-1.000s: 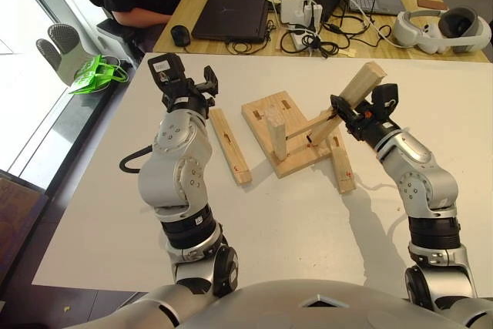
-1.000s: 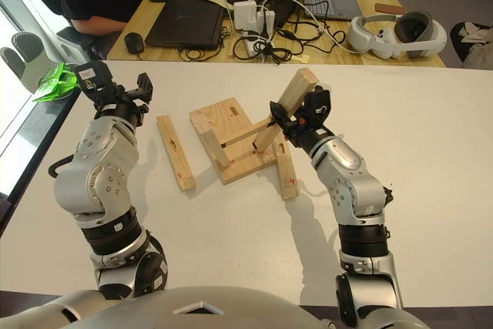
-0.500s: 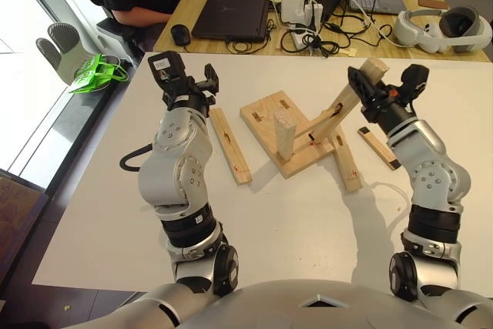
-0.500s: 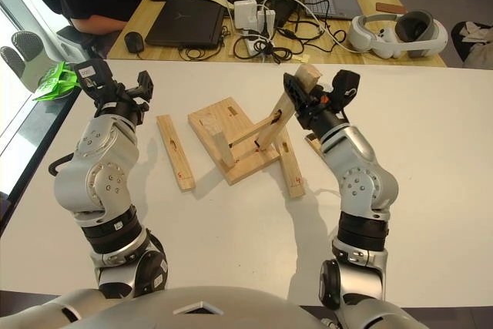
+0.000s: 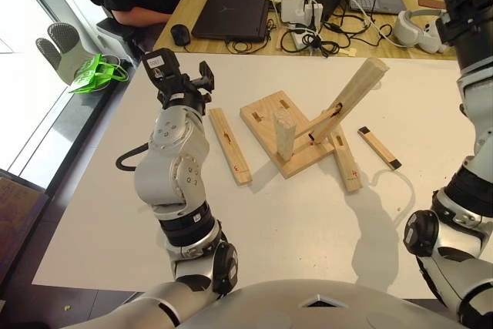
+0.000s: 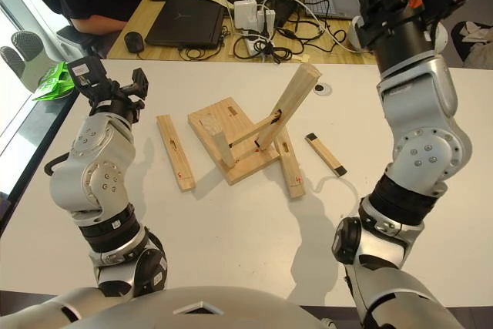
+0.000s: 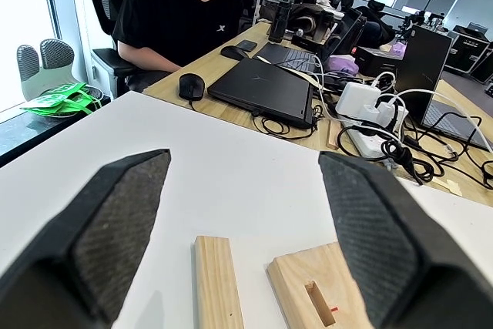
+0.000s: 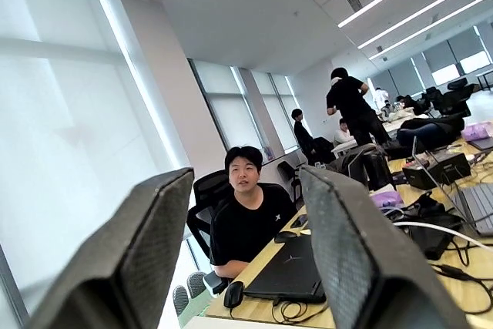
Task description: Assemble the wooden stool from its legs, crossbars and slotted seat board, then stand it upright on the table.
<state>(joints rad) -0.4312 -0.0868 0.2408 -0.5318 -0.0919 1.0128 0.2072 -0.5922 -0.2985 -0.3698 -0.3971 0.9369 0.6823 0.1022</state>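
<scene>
Up and away has gone the right gripper (image 8: 246, 176): a second ago it was clamped on the tilted leg (image 5: 352, 98), and now it hangs high above the table's (image 5: 308, 229) two o'clock corner with its pads about half open and nothing between them. With the arm gone, a short crossbar (image 5: 379, 148) shows lying flat at three o'clock of the seat board (image 5: 262, 113).

The board lies flat near the table's middle. An upright leg (image 5: 284, 132) stands on it, apparently seated in a slot. A joined crossbar (image 5: 321, 122) runs from that leg to the tilted leg, which leans out toward one o'clock with its foot at the board's edge. A second loose leg (image 5: 346, 162) lies at four o'clock, touching or just beside that edge. Another loose leg (image 5: 230, 146) lies at nine o'clock, apart from the board.

The left gripper (image 7: 245, 161) hovers at ten o'clock of the board, above that leg's far end, pads well apart and empty.

The step in hand looks like fitting the first leg pair: one leg is up, while its partner has been released at a slant and probably is not seated. The next move likely calls for gripping the slanted leg again, righting it and pressing it down into its slot. Two legs and the short crossbar would come after, then turning the stool over.
</scene>
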